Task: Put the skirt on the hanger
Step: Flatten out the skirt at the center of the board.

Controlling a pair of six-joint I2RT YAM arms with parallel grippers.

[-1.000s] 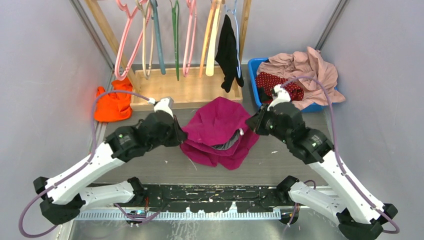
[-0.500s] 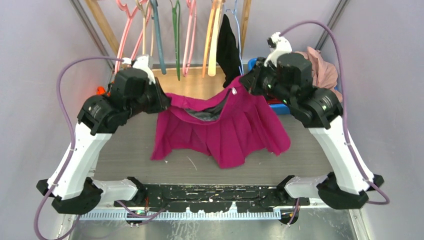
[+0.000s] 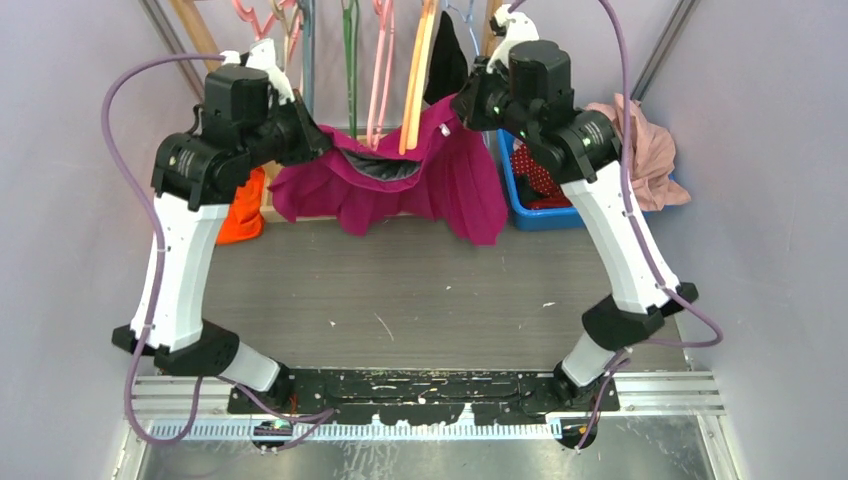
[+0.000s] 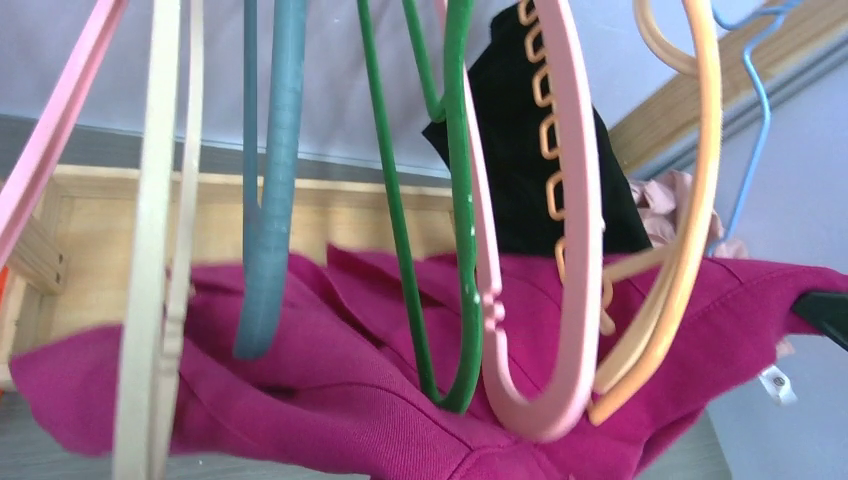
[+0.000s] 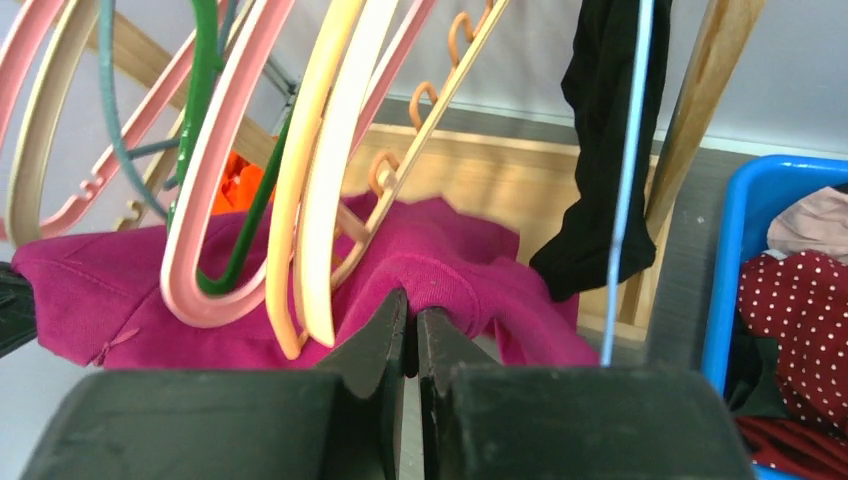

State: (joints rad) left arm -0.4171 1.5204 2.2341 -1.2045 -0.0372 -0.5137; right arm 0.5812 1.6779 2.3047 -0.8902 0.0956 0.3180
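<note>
A cloth (image 3: 540,175), dark red with white dots (image 5: 800,300), lies in the blue bin (image 3: 520,217) at the back right, and no gripper holds it. Two thin pink hangers hang on the rack, one at the left end (image 3: 262,20) and one in the middle (image 3: 380,90). Both arms hold the plain magenta skirt (image 3: 440,185) stretched between them, high up against the hangers. My left gripper (image 3: 318,140) is shut on its left edge. My right gripper (image 5: 412,300) is shut on a fold at its right edge. The middle pink hanger's lower loop (image 4: 550,400) hangs in front of the magenta cloth.
Green (image 4: 460,250), teal (image 4: 270,200), cream and orange (image 5: 300,200) hangers crowd the rack. A black garment (image 3: 448,70) hangs on a blue wire hanger. A pale pink garment (image 3: 645,140) fills the bin, and an orange cloth (image 3: 240,215) lies at the back left. Wooden posts frame the rack.
Both arms have lifted the magenta garment off the table, spread it between them and carried it up and back to the row of hangers.
</note>
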